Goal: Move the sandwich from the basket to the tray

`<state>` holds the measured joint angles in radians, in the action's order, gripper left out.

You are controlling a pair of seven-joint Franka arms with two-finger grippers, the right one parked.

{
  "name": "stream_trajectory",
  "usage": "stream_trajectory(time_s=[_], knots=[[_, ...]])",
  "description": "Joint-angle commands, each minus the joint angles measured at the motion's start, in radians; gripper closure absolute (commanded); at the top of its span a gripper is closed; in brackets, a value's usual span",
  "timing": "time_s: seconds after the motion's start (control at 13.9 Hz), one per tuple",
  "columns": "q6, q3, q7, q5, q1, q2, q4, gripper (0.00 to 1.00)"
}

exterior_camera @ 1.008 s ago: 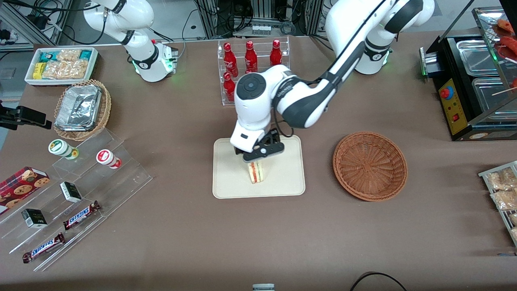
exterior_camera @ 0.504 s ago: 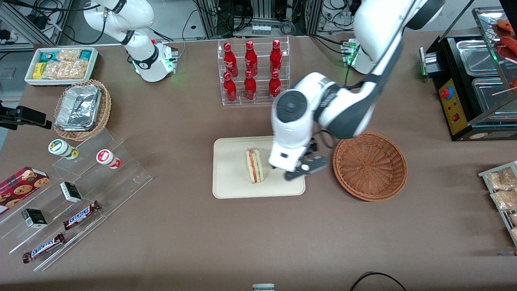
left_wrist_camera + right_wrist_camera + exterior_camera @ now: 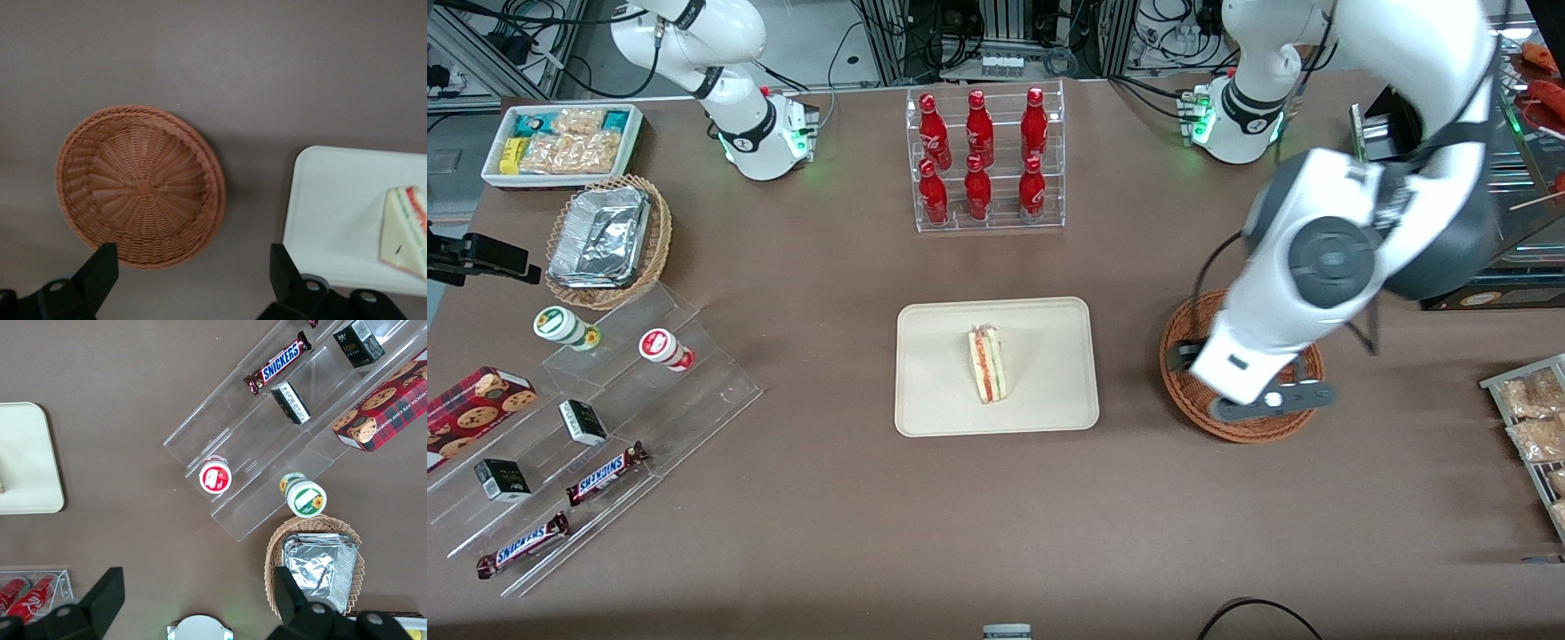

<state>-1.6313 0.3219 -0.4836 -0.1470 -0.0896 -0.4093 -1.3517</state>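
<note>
From the front, the sandwich (image 3: 988, 364) lies on the tray (image 3: 934, 400), near its middle, with nothing touching it. The gripper (image 3: 1263, 402) hangs above the basket (image 3: 1183, 373), well apart from the tray, so you can judge the placing done; the step in hand is clearing away. Do it well by lifting straight up and swinging toward the working arm's end of the surface, never low over the wicker rim or across the tray (a brush there could shove the wedge off its spot).

From the left wrist camera, the jaws stand wide apart and hold nothing: 1 finger (image 3: 100, 267) sits over the basket's edge, the other nearer the tray's corner. The basket is bare inside. The sandwich shows only in part, flat on the tray, stripe along its cut edge.

From the right wrist camera, you see just a corner of the tray, which adds nothing for this step.
</note>
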Motion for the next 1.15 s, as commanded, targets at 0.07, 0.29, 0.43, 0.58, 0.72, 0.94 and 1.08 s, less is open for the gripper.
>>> stream_trajectory(time_s=[0.07, 0.29, 0.43, 0.58, 0.72, 0.94, 1.08], knots=[[0.027, 0.006, 0.219, 0.061, 0.106, 0.153, -0.138, 0.0], [0.071, -0.05, 0.342, 0.102, 0.146, 0.23, -0.175, 0.0], [0.132, -0.148, 0.437, 0.17, 0.119, 0.277, -0.175, 0.0], [0.203, -0.261, 0.528, 0.202, 0.064, 0.323, -0.172, 0.0], [0.247, -0.296, 0.537, 0.202, 0.05, 0.352, -0.169, 0.0], [0.289, -0.305, 0.528, 0.184, 0.048, 0.406, -0.172, 0.0], [0.301, -0.305, 0.525, 0.176, 0.048, 0.423, -0.175, 0.0]])
